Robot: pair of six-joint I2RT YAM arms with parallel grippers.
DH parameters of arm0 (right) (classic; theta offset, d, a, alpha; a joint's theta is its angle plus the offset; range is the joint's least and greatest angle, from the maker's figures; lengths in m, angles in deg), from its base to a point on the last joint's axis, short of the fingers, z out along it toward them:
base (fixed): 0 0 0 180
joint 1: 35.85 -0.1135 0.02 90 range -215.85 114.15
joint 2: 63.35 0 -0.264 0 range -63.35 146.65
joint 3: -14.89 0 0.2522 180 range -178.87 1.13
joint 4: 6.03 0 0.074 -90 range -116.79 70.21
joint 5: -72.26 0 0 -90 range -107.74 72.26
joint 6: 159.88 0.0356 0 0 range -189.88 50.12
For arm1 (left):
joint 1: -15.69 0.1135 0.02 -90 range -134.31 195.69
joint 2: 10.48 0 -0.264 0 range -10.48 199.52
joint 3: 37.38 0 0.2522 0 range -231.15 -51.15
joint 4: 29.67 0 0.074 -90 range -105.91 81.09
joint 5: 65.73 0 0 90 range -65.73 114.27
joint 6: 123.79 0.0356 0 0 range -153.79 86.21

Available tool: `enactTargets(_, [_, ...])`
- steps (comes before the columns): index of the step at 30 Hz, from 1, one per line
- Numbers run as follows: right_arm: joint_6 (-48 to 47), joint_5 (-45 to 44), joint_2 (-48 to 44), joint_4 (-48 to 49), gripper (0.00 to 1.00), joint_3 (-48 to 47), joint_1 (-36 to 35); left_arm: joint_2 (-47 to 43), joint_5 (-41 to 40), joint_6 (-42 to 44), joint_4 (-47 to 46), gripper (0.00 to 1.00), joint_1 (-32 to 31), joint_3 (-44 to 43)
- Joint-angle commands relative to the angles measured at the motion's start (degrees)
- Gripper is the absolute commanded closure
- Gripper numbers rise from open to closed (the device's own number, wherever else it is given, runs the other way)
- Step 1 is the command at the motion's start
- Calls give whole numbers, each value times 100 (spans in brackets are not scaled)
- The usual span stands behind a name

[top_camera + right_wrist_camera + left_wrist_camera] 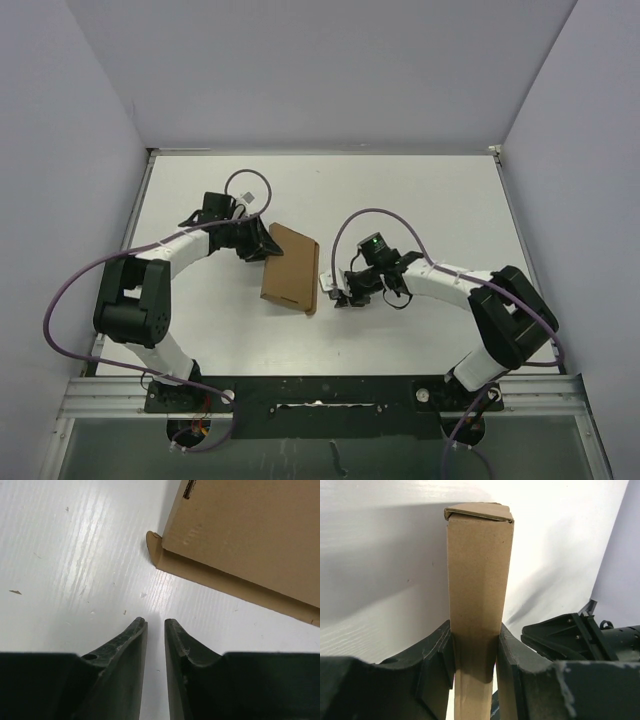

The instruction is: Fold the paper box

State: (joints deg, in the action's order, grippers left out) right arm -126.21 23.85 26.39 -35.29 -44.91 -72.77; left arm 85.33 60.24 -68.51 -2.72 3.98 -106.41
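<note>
The paper box (290, 267) is a thin brown cardboard box, closed into a flat rectangle and lying mid-table. My left gripper (262, 243) is at its left edge and shut on it. In the left wrist view the box (479, 580) runs away from the camera, with the left gripper (475, 655) pinching its narrow side between both pads. My right gripper (330, 290) sits just off the box's right edge, near the lower corner. In the right wrist view its fingers (155, 625) stand a narrow gap apart over bare table, holding nothing. The box corner (250, 535) lies ahead and to the right.
The white table (420, 200) is bounded by light walls on three sides. A metal rail (320, 400) carries both arm bases at the near edge. Purple cables (70, 300) loop beside each arm.
</note>
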Motion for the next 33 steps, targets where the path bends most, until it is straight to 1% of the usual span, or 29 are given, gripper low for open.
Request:
enactTargets(1, [529, 740, -302, 164, 75, -294, 388, 146, -559, 791, 960, 100, -40, -483])
enactTargets(4, [972, 907, -388, 121, 64, -473, 748, 299, -561, 1220, 1329, 100, -195, -883])
enactTargets(7, [1375, 1375, -541, 84, 56, -610, 1281, 627, -545, 1738, 1763, 100, -474, -1387])
enactTargets(13, [2136, 1928, -1300, 651, 37, -391, 2336, 1270, -437, 2582, 2456, 100, -1078, -2443])
enactTargets(18, [2792, 2235, -1905, 1060, 28, -284, 3181, 1855, -394, 3400, 3204, 100, -1619, -3480])
enactTargets(20, [3158, 2513, -1950, 1112, 18, -277, 3422, 1948, -340, 3735, 3206, 100, -1807, -3657])
enactTargets(22, [3641, 3000, -1747, 1047, 4, -401, 3584, 1968, -286, 4105, 3139, 100, -1969, -3734])
enactTargets(23, [3670, 3355, -1543, 862, 3, -577, 3662, 1979, -291, 4262, 3115, 100, -2048, -3766])
enactTargets(24, [3463, 3624, -1325, 285, 4, -848, 3725, 1969, -243, 4447, 3096, 100, -2118, -3779])
enactTargets(26, [2809, 3567, -979, -784, 5, -1283, 3738, 1939, -215, 4736, 3041, 100, -2262, -3777])
enactTargets(27, [2757, 3446, -954, -788, 4, -1227, 3743, 1910, -221, 4864, 2995, 100, -2326, -3757])
enactTargets(28, [2964, 3328, -1017, -455, 1, -1010, 3757, 1880, -223, 4990, 2939, 100, -2396, -3728])
enactTargets(31, [3329, 3326, -1278, 682, 2, -312, 3765, 1781, -214, 5276, 2773, 100, -2544, -3623])
enactTargets(33, [3514, 3437, -1246, 1082, 2, -95, 3748, 1713, -227, 5476, 2684, 100, -2623, -3551])
